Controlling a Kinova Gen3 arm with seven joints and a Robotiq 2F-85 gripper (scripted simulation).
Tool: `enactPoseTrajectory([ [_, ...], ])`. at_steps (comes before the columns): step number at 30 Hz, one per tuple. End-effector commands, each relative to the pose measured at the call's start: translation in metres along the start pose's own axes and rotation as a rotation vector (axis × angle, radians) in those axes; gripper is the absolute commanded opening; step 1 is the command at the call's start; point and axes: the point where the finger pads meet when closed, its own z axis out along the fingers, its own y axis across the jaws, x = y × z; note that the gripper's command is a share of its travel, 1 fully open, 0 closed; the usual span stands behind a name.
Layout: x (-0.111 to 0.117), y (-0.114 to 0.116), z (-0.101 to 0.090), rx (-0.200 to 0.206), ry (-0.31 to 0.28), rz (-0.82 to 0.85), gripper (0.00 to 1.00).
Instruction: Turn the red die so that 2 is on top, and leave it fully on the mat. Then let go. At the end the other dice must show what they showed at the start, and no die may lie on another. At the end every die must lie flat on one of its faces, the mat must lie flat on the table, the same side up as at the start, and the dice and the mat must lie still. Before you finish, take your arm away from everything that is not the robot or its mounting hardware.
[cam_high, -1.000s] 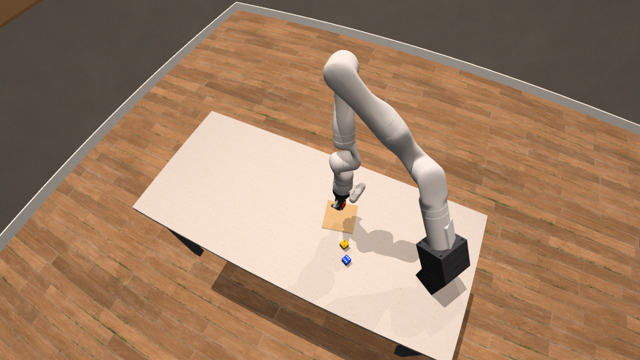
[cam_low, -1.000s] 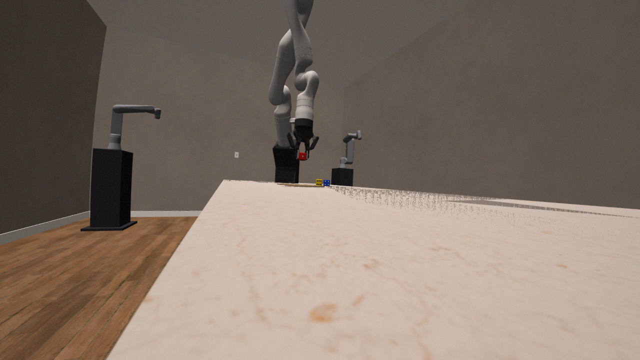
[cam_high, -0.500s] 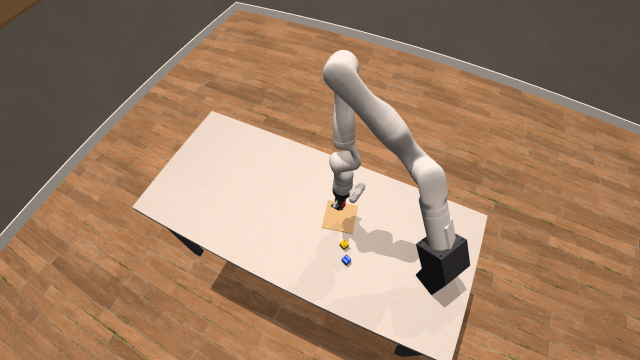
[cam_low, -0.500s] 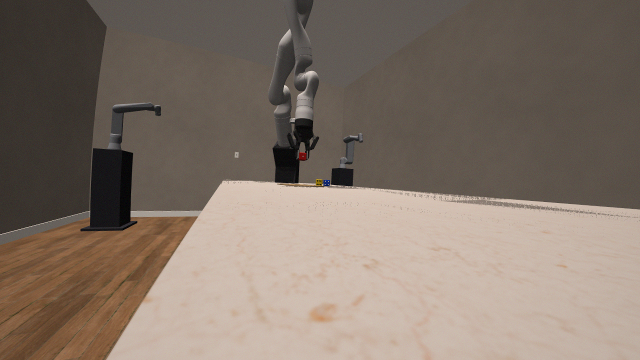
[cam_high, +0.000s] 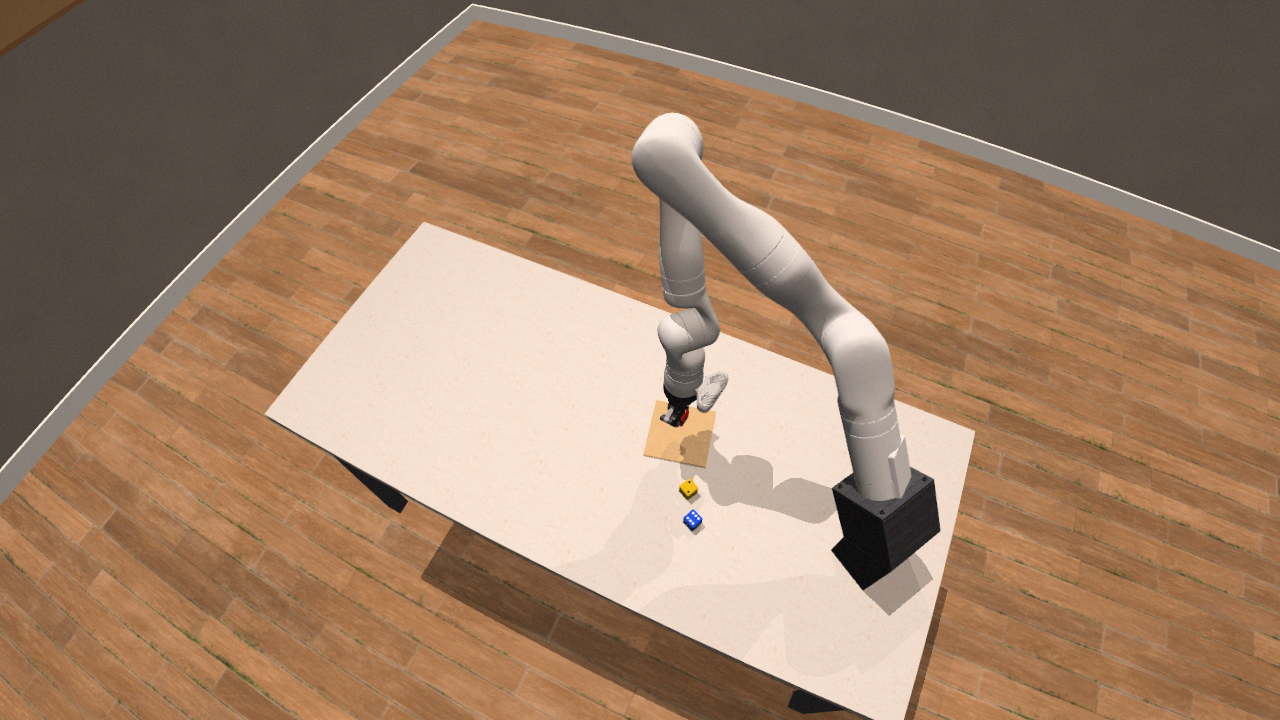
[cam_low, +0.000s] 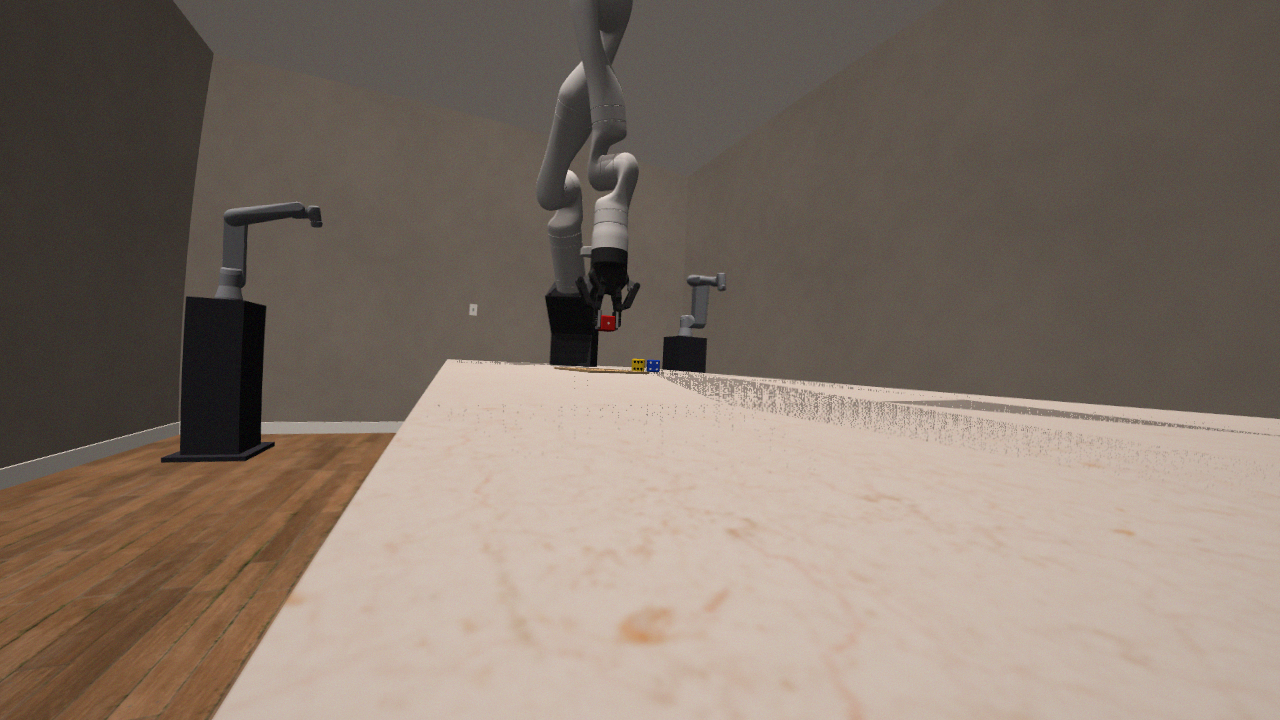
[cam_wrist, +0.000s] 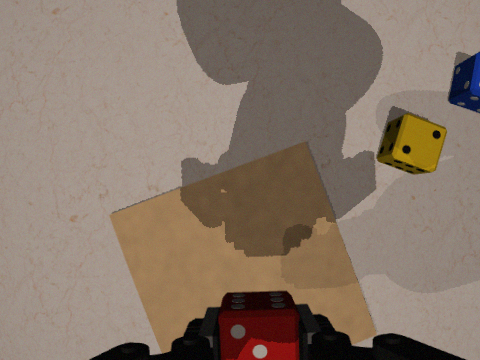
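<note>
Pips on the red die (cam_high: 683, 417) (cam_low: 607, 323) (cam_wrist: 258, 330) give you two in the wrist view on its upward face, one seemingly central, so I'd judge that face a 3 cut off by the frame; the 2 may be on a side hidden by a finger. You have the die up above the mat (cam_high: 666, 443) (cam_low: 581, 368) (cam_wrist: 180, 270), pinched by two opposite sides between the fingers of the gripper (cam_high: 677, 418) (cam_low: 607, 320) (cam_wrist: 258, 327). Expect it to be light and stiff, perhaps slick, its rounded edges poor holds; keep your pads square on flat faces. If you need a regrip, set it down flat first.

Your arm (cam_high: 787, 277) (cam_low: 611, 214) arches over the table (cam_high: 492, 358) (cam_low: 626, 492) (cam_wrist: 60, 100), wrist pointing steeply down. The yellow die (cam_high: 688, 488) (cam_low: 638, 365) (cam_wrist: 417, 142) sits off the mat, 2 up; the blue die (cam_high: 692, 519) (cam_low: 653, 365) (cam_wrist: 467, 85) lies beyond, 6 up. Give both room when you roll the wrist.
</note>
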Motion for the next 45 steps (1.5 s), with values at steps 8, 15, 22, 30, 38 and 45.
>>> enactPoseTrajectory([
  [8, 0.002, -0.007, 0.038, 0.012, 0.002, 0.010, 0.26],
  [15, 0.003, -0.008, 0.065, 0.012, 0.002, 0.010, 0.26],
  [22, 0.003, -0.008, 0.074, 0.012, 0.002, 0.010, 0.26],
  [30, 0.003, -0.008, 0.075, 0.012, 0.002, 0.010, 0.26],
  [38, 0.003, -0.008, 0.075, 0.012, 0.002, 0.010, 0.26],
  [45, 0.003, -0.008, 0.075, 0.012, 0.002, 0.010, 0.26],
])
